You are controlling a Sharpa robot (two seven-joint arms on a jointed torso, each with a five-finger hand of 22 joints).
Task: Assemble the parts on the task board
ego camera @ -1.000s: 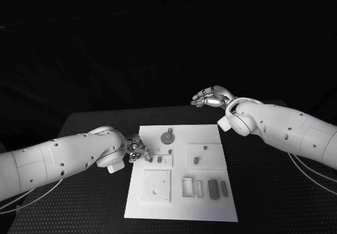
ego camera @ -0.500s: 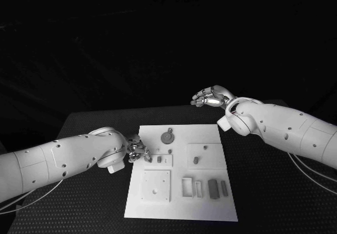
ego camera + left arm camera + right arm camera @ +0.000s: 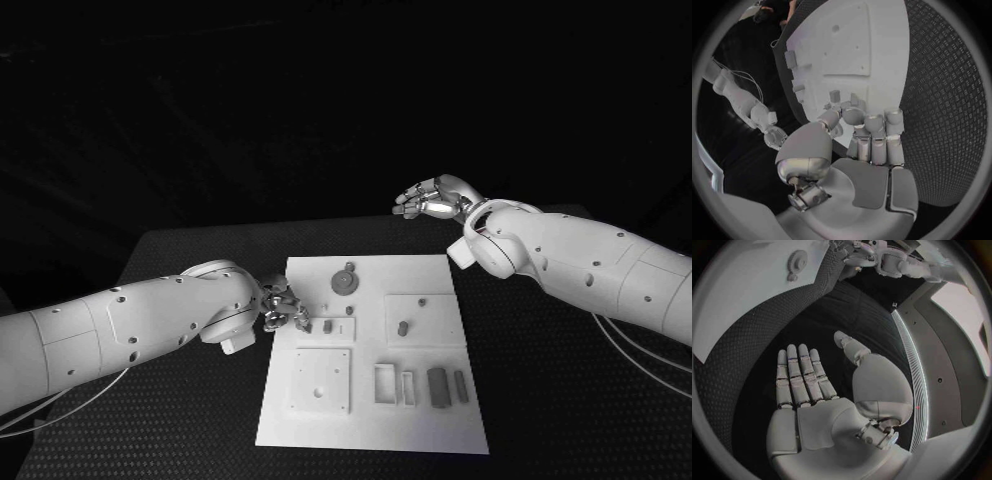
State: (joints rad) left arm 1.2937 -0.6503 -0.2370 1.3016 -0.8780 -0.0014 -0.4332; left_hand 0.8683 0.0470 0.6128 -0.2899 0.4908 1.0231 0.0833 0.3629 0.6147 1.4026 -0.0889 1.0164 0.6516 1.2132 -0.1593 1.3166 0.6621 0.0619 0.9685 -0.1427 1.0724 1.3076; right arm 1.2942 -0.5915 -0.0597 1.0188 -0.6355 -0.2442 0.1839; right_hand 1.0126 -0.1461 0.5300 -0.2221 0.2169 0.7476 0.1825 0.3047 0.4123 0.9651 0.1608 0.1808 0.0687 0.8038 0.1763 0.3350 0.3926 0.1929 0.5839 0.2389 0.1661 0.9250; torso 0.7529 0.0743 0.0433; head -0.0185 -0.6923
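My left hand (image 3: pixel 281 307) sits low at the left edge of the white board (image 3: pixel 433 425), fingers curled down around a small part (image 3: pixel 835 95); I cannot tell whether they grip it. My right hand (image 3: pixel 430 201) hangs raised beyond the board's far right corner, fingers straight, apart and holding nothing.

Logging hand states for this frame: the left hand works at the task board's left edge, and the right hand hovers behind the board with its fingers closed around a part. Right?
Not quite. The right wrist view shows the right hand with fingers extended and apart, palm bare, holding nothing. The rest stands: the left hand is at the left edge of the task board, the right hand raised beyond the board's far end.
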